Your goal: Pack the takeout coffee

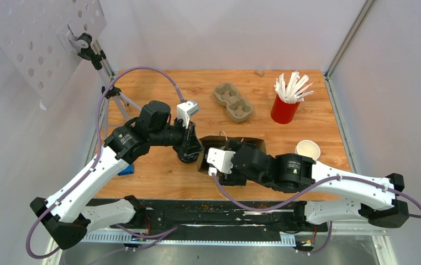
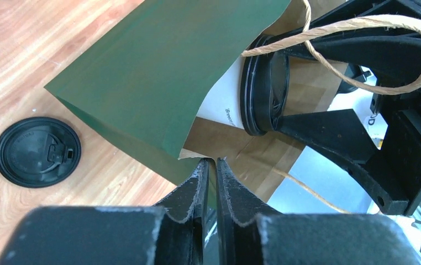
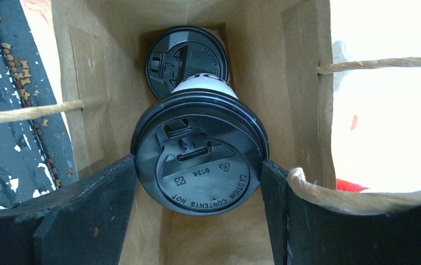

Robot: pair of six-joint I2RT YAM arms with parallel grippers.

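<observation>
Gripping one takeout coffee cup (image 3: 200, 185) by its lid, the right end effector (image 3: 199, 165) reaches into the mouth of a paper bag (image 3: 252, 72) near the middle of the desk (image 1: 158, 171). A second lidded cup (image 3: 186, 61) sits at the bag's far end. The left end effector (image 2: 209, 165), fingers nearly pressed together, appears to pinch the bag's lip; it should hold the mouth taut while the right slides the cup in beside its twin, then spreads.
</observation>
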